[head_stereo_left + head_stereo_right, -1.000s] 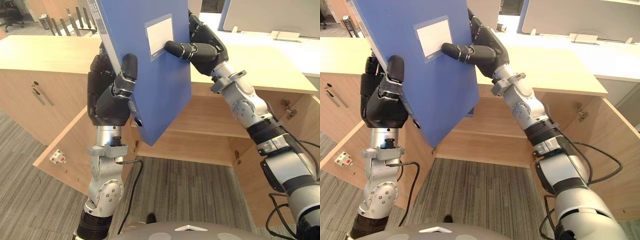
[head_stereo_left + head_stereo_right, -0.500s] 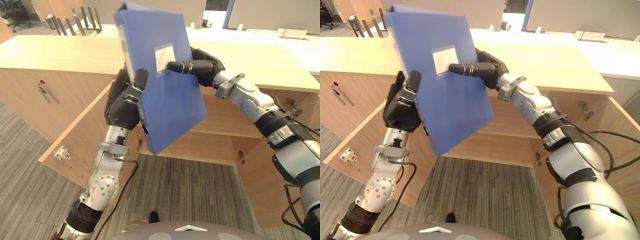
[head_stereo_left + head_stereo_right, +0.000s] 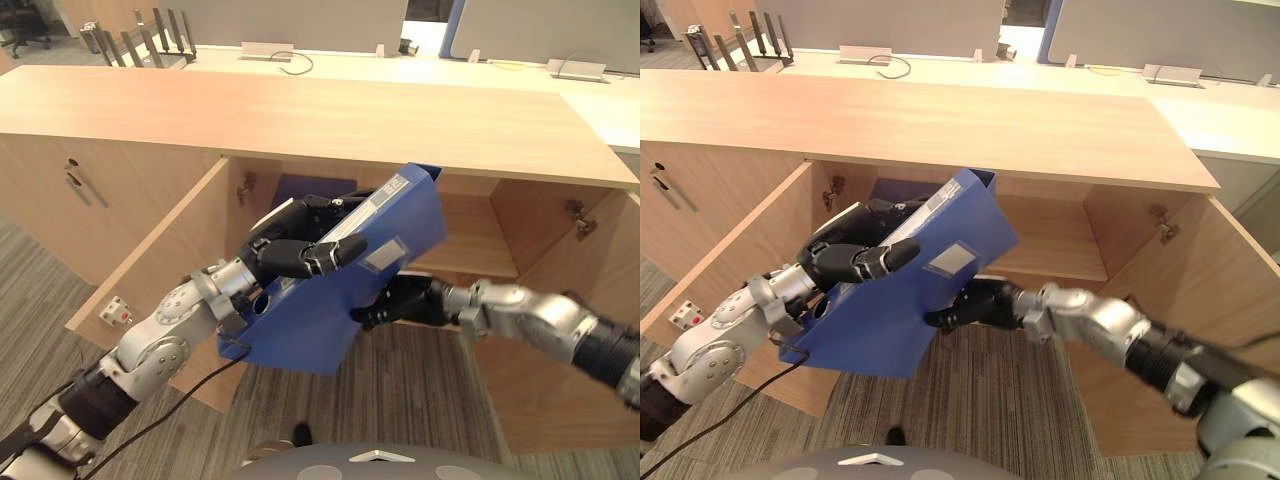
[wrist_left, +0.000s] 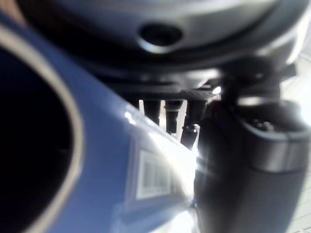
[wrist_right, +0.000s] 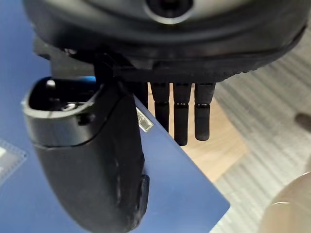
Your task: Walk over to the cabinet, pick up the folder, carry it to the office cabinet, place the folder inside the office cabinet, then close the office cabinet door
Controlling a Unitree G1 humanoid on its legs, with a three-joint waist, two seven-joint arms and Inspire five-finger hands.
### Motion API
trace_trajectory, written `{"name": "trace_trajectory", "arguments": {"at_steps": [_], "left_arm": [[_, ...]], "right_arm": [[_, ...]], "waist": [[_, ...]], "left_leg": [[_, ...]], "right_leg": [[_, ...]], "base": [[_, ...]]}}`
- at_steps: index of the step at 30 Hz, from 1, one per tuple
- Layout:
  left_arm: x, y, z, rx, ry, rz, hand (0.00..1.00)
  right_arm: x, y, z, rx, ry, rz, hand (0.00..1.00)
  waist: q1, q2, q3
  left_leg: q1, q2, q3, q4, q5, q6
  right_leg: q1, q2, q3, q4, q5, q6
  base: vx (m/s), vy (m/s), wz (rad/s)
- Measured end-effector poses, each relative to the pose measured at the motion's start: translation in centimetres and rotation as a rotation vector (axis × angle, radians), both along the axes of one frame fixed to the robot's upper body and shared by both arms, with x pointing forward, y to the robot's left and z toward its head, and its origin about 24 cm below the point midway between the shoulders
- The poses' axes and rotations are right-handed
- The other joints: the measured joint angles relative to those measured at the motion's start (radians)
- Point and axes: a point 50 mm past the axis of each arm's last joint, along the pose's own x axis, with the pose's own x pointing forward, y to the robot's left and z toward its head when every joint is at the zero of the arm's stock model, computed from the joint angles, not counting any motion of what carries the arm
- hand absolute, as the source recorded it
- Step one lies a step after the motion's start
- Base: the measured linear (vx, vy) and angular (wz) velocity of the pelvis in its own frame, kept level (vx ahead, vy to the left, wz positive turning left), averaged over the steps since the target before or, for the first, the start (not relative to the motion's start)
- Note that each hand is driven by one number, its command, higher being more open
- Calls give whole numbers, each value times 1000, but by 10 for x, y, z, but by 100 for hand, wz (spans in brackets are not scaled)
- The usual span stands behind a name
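Observation:
A blue folder [image 3: 330, 300] hangs tilted, low before the open office cabinet [image 3: 300, 110], its upper corner just inside the opening. My left hand [image 3: 295, 250] is curled round its spine from the left, thumb lying on the face. In the left wrist view the blue spine [image 4: 107, 160] with its ring hole runs past the thumb [image 4: 243, 160]. My right hand [image 3: 975, 305] grips the folder's lower right edge from beneath. In the right wrist view its thumb [image 5: 92, 145] lies on the blue face [image 5: 184, 194], with the fingers behind the edge.
Both cabinet doors stand open: the left door [image 3: 160, 260] and the right door [image 3: 545, 370]. A dark blue thing [image 3: 310, 187] stands at the back left inside, beside a bare wooden shelf [image 3: 470, 240]. A closed cabinet with a handle [image 3: 80, 185] adjoins on the left.
The folder has swung down from upright before my head to a low tilt at the cabinet opening. My right hand left the face and took the lower edge. The view has hardly shifted.

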Motion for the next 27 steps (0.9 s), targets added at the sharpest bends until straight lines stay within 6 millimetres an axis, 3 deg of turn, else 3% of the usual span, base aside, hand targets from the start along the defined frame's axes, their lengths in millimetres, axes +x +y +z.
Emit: {"name": "trace_trajectory", "arguments": {"at_steps": [4, 9, 21, 27], "left_arm": [[-11, 16, -8, -52, 19, 108, 0], [-19, 20, -20, -116, 75, 203, 0], [-38, 13, -18, -264, 84, 270, 0], [-44, -2, -11, -395, 77, 224, 0]], "right_arm": [[-8, 6, -10, 50, 2, -38, 0], [-11, 6, -13, 65, 14, -83, 0], [-1, 10, -2, 149, -37, -171, 0], [9, 16, 10, 285, -134, -279, 0]], "waist": [[6, 1, -4], [3, -3, -7], [-14, -8, -42], [-25, -8, -58]], "left_leg": [[1, 1, -3, 0, -5, -10], [-3, -1, -6, 18, -7, -14], [-2, -4, 6, 25, -7, -15], [-2, -11, 6, 23, -2, -8]], "right_leg": [[-10, 2, 13, 15, -5, -2], [-8, -2, 15, 16, -4, -2], [-23, -12, 47, 30, -21, 23], [-26, -18, 51, 29, -16, 36]], "base": [[-4, -10, -6], [0, 0, 0], [-22, -4, -5], [-2, 0, -1]]}}
